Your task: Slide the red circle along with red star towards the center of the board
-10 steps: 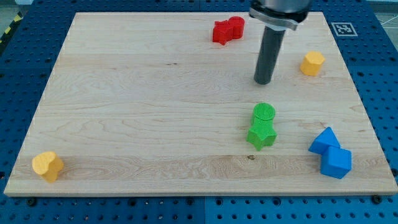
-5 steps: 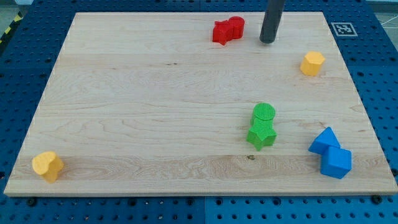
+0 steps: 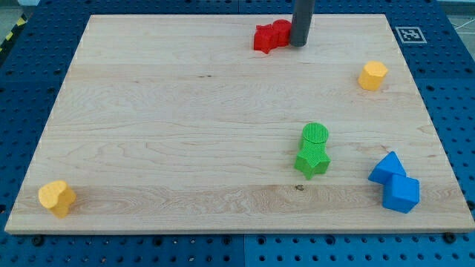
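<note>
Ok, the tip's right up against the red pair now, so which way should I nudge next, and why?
Probably push toward the view's bottom-left. My tip sits at the right edge of the red circle, which touches the red star on its left, both near the board's top edge. The centre lies below and slightly left, so that stroke should carry both.

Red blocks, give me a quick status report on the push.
My tip at the red circle's right edge. Red star touching it on the view's left, near the board's top edge. Path toward centre clear.
</note>
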Robot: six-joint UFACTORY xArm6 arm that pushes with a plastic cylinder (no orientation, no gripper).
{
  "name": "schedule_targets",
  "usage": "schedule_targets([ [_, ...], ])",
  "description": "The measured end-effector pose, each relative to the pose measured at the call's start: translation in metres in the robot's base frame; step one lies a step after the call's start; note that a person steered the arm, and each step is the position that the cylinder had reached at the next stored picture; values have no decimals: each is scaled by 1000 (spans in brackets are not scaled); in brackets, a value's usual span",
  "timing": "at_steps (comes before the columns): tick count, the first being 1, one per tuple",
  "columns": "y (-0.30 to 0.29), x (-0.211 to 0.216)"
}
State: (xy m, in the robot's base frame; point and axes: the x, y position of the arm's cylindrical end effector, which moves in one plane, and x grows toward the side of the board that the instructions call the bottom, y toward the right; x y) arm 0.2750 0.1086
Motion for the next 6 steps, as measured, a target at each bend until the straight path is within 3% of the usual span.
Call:
schedule_targets([
  [2,28,-3],
  [3,27,-30],
  [6,-10,-29],
])
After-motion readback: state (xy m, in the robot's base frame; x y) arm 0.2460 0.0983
